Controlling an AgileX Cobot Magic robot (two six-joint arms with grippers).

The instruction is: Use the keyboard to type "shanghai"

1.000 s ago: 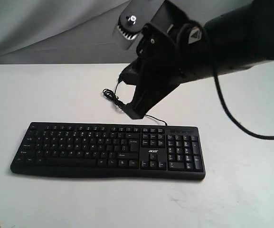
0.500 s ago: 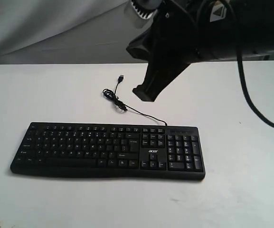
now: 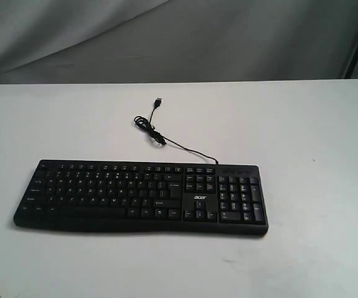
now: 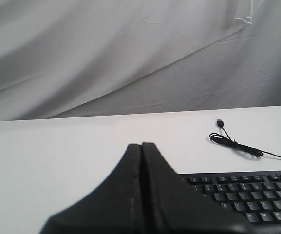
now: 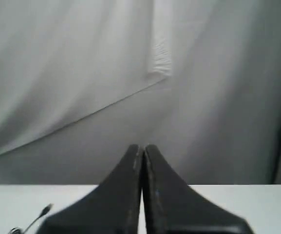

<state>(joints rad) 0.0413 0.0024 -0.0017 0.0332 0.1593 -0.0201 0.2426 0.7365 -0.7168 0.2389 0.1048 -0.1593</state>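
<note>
- On the white table (image 3: 315, 143), the keyboard (image 3: 140, 197) lay flat, its long side running across the exterior view and its keypad end on that view's right.
- A small white logo (image 3: 199, 198) sat between the keyboard's main keys and its keypad.
- Behind the keyboard, the thin cable (image 3: 177, 145) left the back edge near the keypad end, ran off over the table and bunched into a small loose tangle. It ended in a plug (image 3: 158, 101) lying well apart from the keys.
- Beyond the keyboard, past the table's far edge, hung a creased grey cloth (image 3: 185, 37).
- The left gripper (image 4: 141, 145) was clenched, its fingers (image 4: 130, 185) pressed flat together with nothing between them. It was held clear of the keyboard, near the letter-key end.
- The right gripper (image 5: 141, 147) was clenched and empty too, pointing at the cloth. Its wrist view caught the plug behind the keyboard, but not the keyboard itself.
</note>
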